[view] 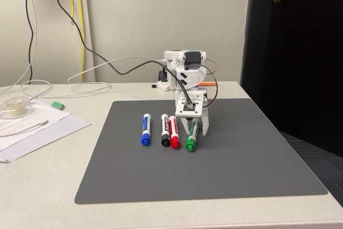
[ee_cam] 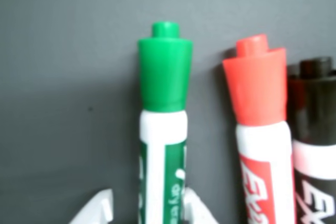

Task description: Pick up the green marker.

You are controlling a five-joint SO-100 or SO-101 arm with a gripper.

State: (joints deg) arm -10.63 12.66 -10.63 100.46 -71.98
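The green marker is lying flat on the grey mat on the table, rightmost in a row of four; the red marker is lying just beside it, then the black marker and, farther left in the fixed view, the blue marker. The gripper is reaching down over the green marker's barrel; in the wrist view the two white fingers are standing spread, one on each side of the barrel, released and not grasping it.

Blue marker, black marker, red marker on grey mat
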